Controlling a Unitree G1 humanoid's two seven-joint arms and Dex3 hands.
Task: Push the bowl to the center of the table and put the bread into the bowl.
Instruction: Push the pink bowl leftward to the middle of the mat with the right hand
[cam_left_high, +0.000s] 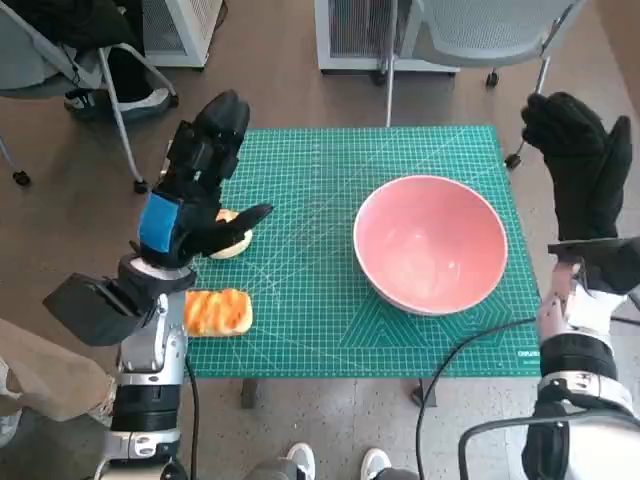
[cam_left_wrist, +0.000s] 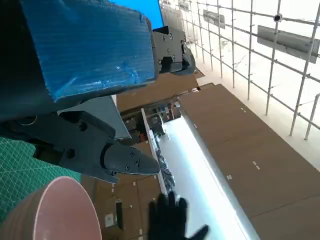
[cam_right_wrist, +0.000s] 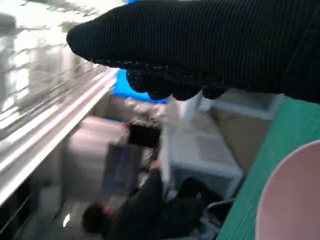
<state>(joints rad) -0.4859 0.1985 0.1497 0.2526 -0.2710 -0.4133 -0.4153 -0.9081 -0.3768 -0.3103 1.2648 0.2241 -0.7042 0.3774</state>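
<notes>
In the head view the left hand (cam_left_high: 200, 180) sits at the left of the frame, raised over the left edge of the green mat (cam_left_high: 330, 250). Its fingers are spread and hold nothing; the thumb points right above a pale roll (cam_left_high: 232, 240) that lies half hidden under it. The hand does not touch the roll. Just below, at the mat's lower left edge, lies the bread (cam_left_high: 217, 311), golden and toasted, apart from the hand. Right of centre stands the pink bowl (cam_left_high: 430, 243), upright and empty, well apart from the bread. At the far right the right hand (cam_left_high: 585, 170) hangs beyond the mat's right edge, fingers straight and together, gripping nothing.

The left wrist view shows none of the bread; it shows the bowl's rim (cam_left_wrist: 55, 210) at the lower left and the gloved hand (cam_left_wrist: 170, 217) at the bottom.

The right wrist view shows a person (cam_right_wrist: 135, 212) in dark clothes at the lower middle, with the bowl's edge (cam_right_wrist: 290, 200) at the lower right.
</notes>
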